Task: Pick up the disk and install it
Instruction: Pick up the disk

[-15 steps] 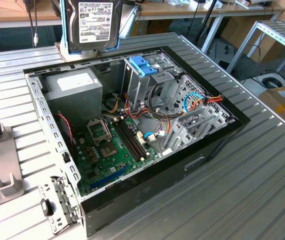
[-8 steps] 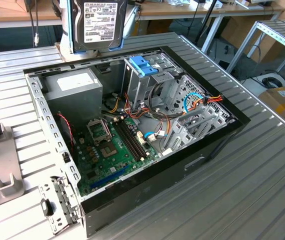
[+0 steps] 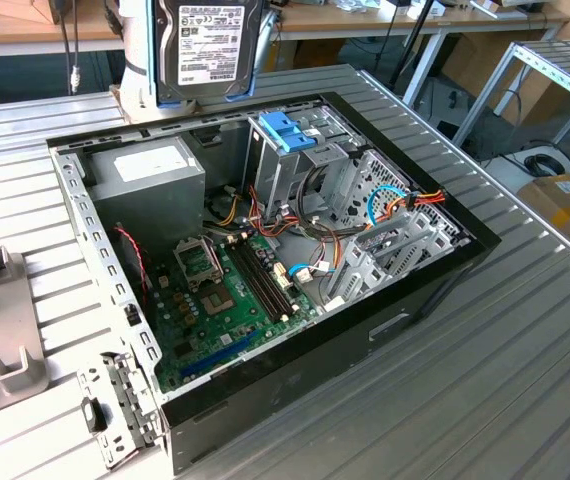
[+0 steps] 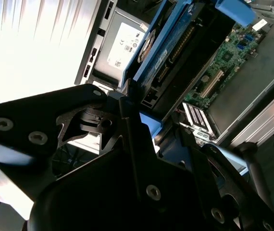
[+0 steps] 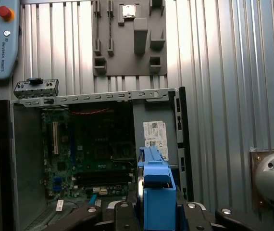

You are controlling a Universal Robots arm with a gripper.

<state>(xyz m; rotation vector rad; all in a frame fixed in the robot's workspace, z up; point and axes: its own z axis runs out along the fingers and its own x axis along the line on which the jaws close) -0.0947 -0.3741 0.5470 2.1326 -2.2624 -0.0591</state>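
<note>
Exterior view: the disk (image 3: 210, 45) is held upright, label outward, above the far edge of the open case (image 3: 315, 385) on the table (image 3: 525, 380). It is picked up, not yet installed.

Second wrist view: the tool (image 4: 142, 103) is closed on the disk's blue-framed edge.

First wrist view: the blue carrier (image 5: 156, 192) is clamped over the case, so seating remains.

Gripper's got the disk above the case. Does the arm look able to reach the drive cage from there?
Likely yes. The gripper holds the disk upright above the open case; nothing lies between it and the drive cage. The cables beside the cage might snag.
</note>
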